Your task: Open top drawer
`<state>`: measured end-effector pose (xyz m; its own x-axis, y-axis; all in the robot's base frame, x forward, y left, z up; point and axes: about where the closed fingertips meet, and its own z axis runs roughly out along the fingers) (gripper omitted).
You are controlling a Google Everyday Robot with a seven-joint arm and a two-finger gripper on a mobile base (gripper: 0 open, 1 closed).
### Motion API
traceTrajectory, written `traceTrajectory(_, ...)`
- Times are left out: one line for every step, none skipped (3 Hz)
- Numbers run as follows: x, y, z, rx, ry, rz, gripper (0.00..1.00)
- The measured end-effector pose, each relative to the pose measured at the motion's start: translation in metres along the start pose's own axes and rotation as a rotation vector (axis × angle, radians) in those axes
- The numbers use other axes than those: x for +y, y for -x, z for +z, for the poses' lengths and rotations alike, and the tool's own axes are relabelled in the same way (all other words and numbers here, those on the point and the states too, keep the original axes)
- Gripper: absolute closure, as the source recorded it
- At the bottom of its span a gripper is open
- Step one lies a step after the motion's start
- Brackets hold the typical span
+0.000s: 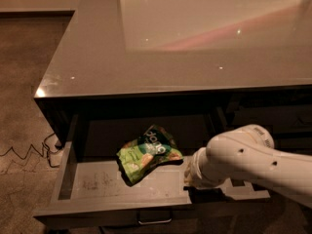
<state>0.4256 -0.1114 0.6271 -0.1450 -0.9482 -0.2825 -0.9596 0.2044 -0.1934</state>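
Item: top drawer [92, 182], wide, shallow, dark grey, standing well out of the cabinet under the grey countertop [146, 62], scuffed floor exposed; long axis runs 9 to 3 o'clock, slide direction toward 6 o'clock. Fitting: small loop handle [155, 221] at the centre of the front, at the bottom edge of the view. Contents: one green snack bag [148, 152], lying flat near mid-floor. Gripper [191, 175]: at the end of the white arm [253, 155] entering from 3 o'clock, low over the drawer's right half just inside the front rim; whether it is spread or closed cannot be told, as the wrist covers it. Key relation: handle lies at 7 o'clock from the gripper, near; bag at 10 o'clock, just beside. Judgement: the drawer looks largely open; any further pull goes toward 6 o'clock.
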Motion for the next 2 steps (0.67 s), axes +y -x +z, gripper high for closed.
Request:
traceTrajectory(0.010, -0.003, 0.006, 0.012, 0.012, -0.003, 1.00)
traceTrajectory(0.023, -0.010, 0.009, 0.031, 0.022, -0.003, 1.00)
